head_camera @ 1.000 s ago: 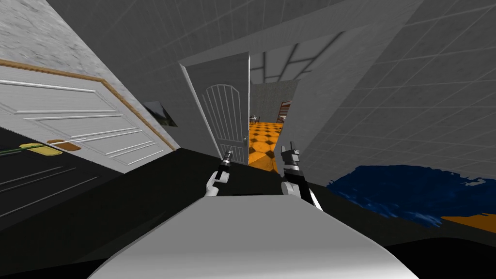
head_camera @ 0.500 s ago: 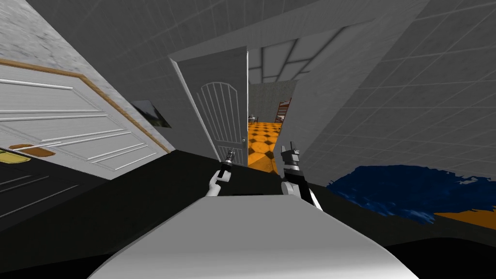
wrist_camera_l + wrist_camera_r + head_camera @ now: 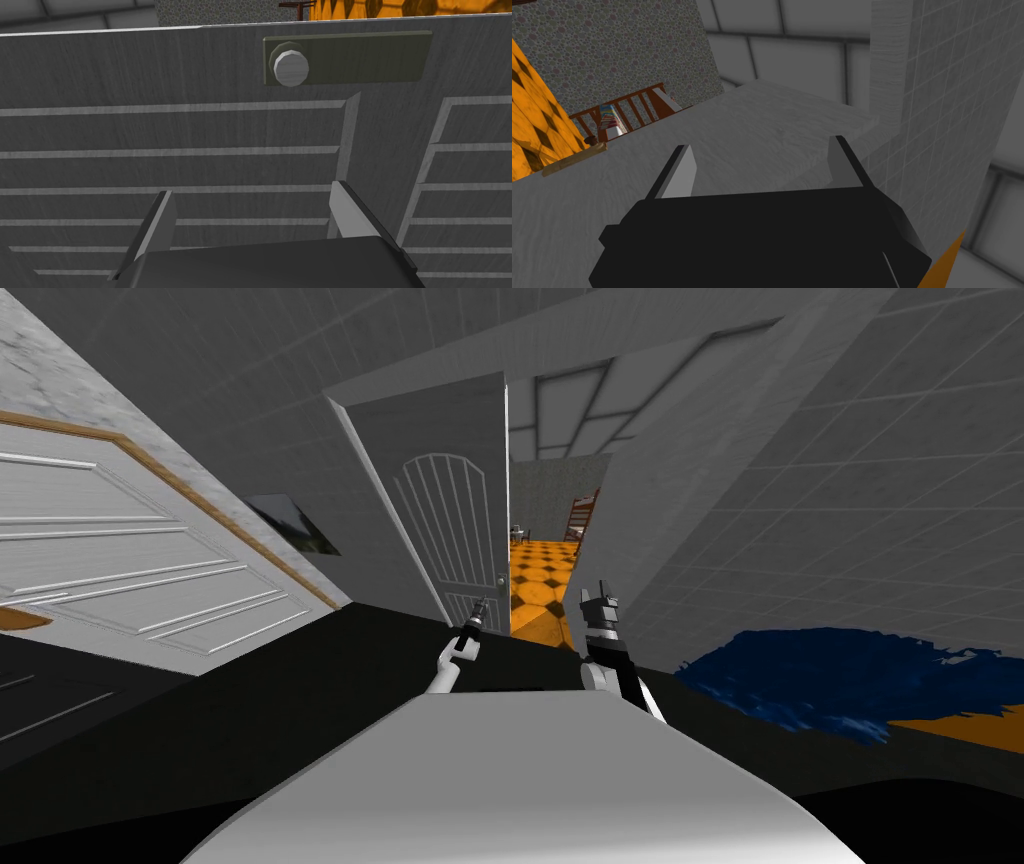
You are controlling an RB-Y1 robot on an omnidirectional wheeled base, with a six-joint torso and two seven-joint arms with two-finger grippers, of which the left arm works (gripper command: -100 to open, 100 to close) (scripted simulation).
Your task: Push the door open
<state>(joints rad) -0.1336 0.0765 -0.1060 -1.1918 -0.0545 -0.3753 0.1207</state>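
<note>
Facing door (image 3: 200, 125) knob (image 3: 291, 69), left gripper (image 3: 251, 189) spread

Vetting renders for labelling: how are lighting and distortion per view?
Head view: wide lens splays walls, tilts the door; dim, only the orange floor beyond and the white door and marble wall at left bright. Left wrist view: evenly dim door, no glare on knob. Right wrist view: flatly lit tiled wall.

Doors: two recorded, one grey door (image 3: 450, 518) and one white panelled door (image 3: 130, 558). Knob (image 3: 292, 69): one, mounted on one backplate (image 3: 370, 57). Grippers: two listed, left gripper (image 3: 252, 192) and right gripper (image 3: 760, 145), two fingers (image 3: 345, 210) counted on each. Blue rug (image 3: 850, 683): one.
</note>
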